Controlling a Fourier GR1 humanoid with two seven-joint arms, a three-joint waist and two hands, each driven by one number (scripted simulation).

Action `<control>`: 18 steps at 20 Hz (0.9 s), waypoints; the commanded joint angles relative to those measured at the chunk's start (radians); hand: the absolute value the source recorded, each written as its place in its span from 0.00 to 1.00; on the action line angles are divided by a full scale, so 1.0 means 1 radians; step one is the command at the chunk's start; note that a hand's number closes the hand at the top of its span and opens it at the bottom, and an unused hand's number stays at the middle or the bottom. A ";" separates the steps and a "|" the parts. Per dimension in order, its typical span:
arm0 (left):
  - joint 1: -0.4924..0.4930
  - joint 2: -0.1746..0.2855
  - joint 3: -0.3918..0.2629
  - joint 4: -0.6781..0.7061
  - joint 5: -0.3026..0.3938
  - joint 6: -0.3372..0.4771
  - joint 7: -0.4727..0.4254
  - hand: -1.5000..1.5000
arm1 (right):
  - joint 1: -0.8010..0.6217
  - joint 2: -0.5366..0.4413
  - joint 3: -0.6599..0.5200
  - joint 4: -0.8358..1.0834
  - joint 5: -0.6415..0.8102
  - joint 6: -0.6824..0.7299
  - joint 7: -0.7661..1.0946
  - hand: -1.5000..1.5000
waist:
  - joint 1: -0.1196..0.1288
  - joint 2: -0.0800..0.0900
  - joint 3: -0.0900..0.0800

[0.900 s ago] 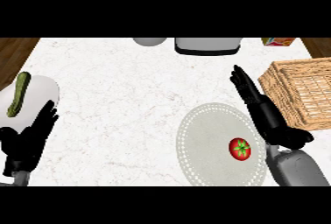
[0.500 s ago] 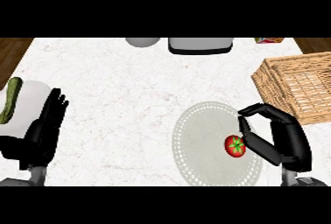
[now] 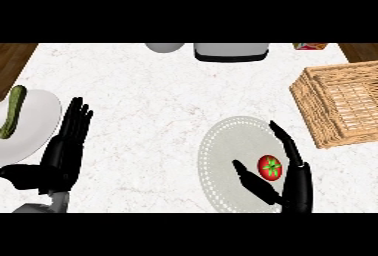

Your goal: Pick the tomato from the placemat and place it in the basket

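A red tomato (image 3: 269, 166) with a green stem lies on the right part of the round white placemat (image 3: 229, 150). My right hand (image 3: 297, 184) comes in from the lower edge and straddles the tomato: its thumb (image 3: 249, 179) is on the left, its fingers (image 3: 286, 145) stretch up along the right. The hand is open, and no finger is curled onto the tomato. The wicker basket (image 3: 341, 107) stands at the right edge, up and to the right of the placemat. My left hand (image 3: 65, 147) rests open at the lower left.
A white plate (image 3: 33, 125) with a green cucumber (image 3: 12, 113) sits at the left edge, next to my left hand. Along the back are a grey bowl (image 3: 166, 47), a grey appliance (image 3: 230, 51) and a small red box (image 3: 310, 46).
My right hand, straight at first and then curled over the tomato, has come down, with thumb and fingers now on either side of it. The tomato stays on the placemat.
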 commanded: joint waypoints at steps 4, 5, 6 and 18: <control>-0.003 -0.009 0.000 -0.007 -0.014 0.019 0.000 0.50 | 0.078 -0.077 -0.135 -0.045 0.366 0.016 0.369 0.00 | -0.028 0.004 -0.011; 0.011 -0.002 -0.009 -0.014 -0.034 0.033 0.000 0.50 | 0.117 -0.087 -0.121 -0.054 0.398 0.067 0.412 0.00 | -0.027 0.001 -0.011; 0.006 -0.005 0.000 -0.010 -0.025 0.032 0.003 0.50 | 0.131 -0.124 -0.139 -0.077 0.421 0.130 0.459 0.00 | -0.029 0.003 -0.011; -0.016 -0.032 -0.030 -0.005 -0.040 0.021 0.009 0.50 | 0.005 -0.110 0.043 -0.570 0.442 0.914 1.077 0.00 | 0.026 0.008 -0.002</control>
